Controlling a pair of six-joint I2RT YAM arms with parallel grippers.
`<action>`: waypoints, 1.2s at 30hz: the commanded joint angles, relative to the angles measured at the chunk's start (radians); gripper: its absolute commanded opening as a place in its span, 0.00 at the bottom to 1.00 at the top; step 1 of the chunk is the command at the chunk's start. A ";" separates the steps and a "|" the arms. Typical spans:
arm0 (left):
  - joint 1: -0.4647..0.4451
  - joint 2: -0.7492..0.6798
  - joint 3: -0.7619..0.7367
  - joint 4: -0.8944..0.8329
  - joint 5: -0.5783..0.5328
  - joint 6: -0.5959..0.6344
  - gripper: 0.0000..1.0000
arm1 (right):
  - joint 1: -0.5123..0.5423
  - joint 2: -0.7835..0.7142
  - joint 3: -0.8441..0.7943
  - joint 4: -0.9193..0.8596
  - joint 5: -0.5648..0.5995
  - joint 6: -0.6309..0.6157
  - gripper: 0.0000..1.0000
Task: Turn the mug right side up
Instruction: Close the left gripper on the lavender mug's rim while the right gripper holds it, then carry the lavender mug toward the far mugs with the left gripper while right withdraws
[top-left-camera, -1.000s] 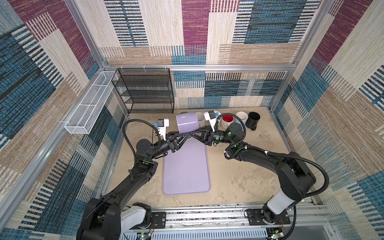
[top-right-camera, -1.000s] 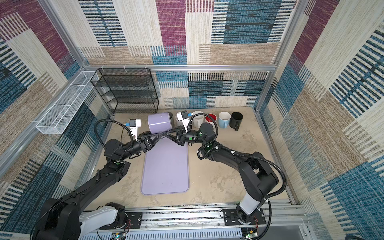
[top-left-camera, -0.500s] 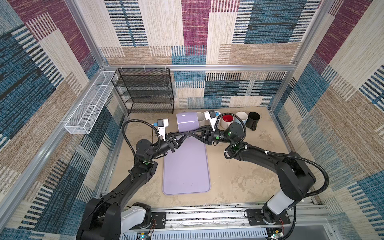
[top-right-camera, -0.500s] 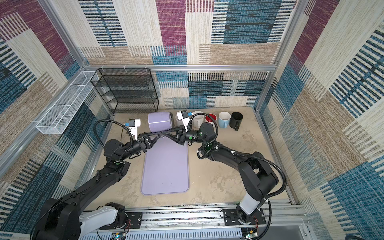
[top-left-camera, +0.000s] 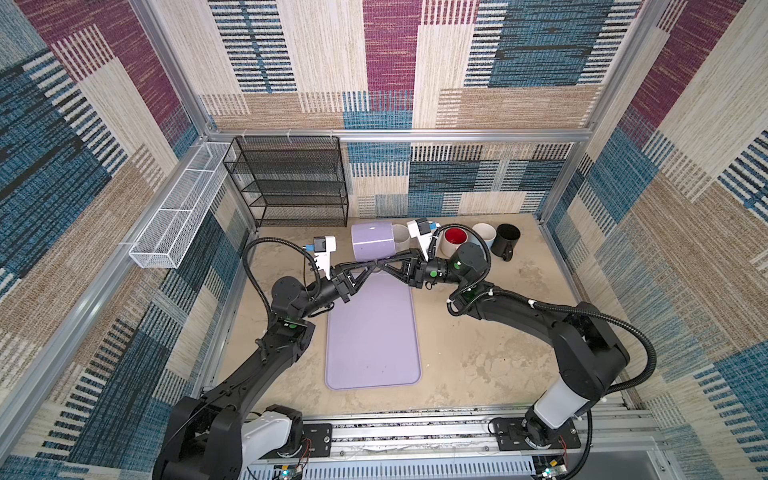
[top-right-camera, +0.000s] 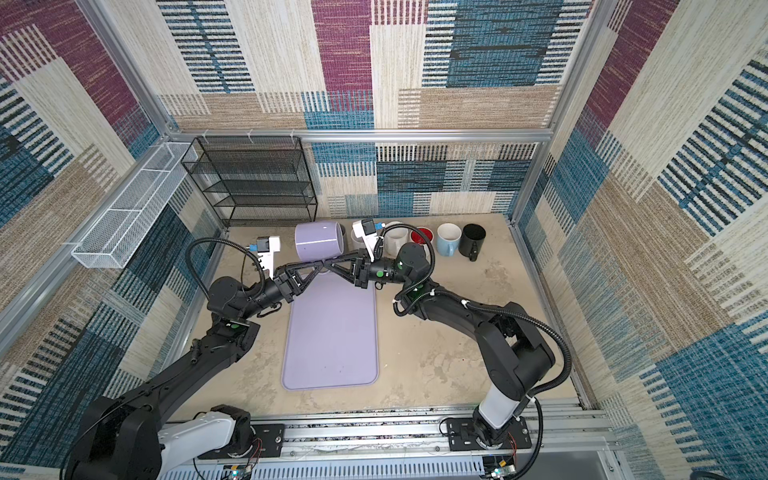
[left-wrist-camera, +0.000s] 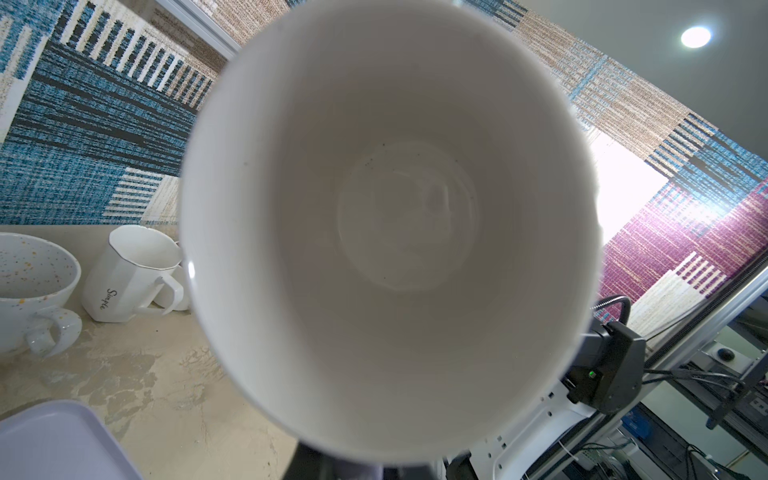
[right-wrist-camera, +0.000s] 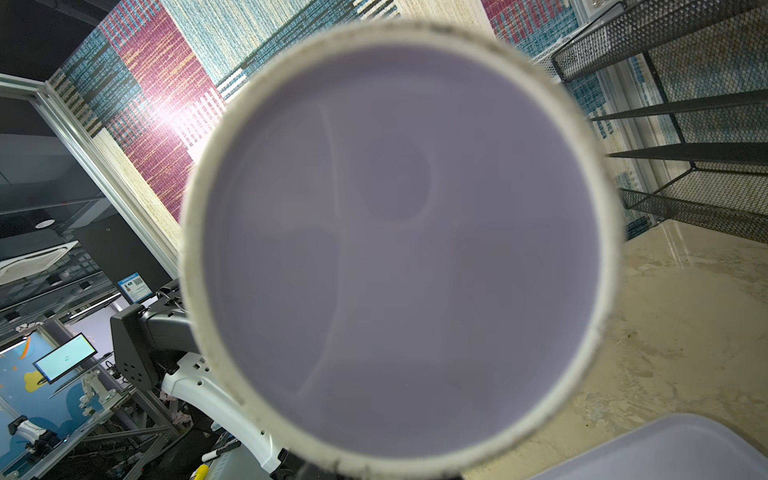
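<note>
Black-fingered, the left gripper (top-left-camera: 371, 264) has just clamped onto the lavender mug (top-left-camera: 372, 240) beside the right gripper (top-left-camera: 382, 264), likewise clamped there; we find the mug aloft, sideways, above the far edge of the mat (top-left-camera: 372, 332), handover judged ready.

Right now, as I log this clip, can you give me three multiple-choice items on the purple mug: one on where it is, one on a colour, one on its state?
1. Where is the purple mug?
A on the mat
B up between the left gripper and right gripper
C on the rack

2. What colour is its inside?
A red
B black
C white

3. How is it oriented?
A on its side
B upright
C upside down

Key:
1 B, both grippers' tips meet under it in both top views.
2 C, the left wrist view looks into a white inside.
3 A, the wrist views face its mouth and its base from opposite sides.
</note>
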 joint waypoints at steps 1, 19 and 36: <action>-0.003 -0.011 0.015 0.069 0.002 0.006 0.00 | 0.003 -0.004 0.009 -0.050 -0.025 -0.054 0.00; -0.003 -0.061 0.022 -0.123 -0.046 0.110 0.00 | -0.003 -0.052 -0.009 -0.157 0.018 -0.143 0.53; 0.005 -0.056 0.146 -0.677 -0.254 0.303 0.00 | -0.110 -0.252 -0.206 -0.271 0.098 -0.218 0.53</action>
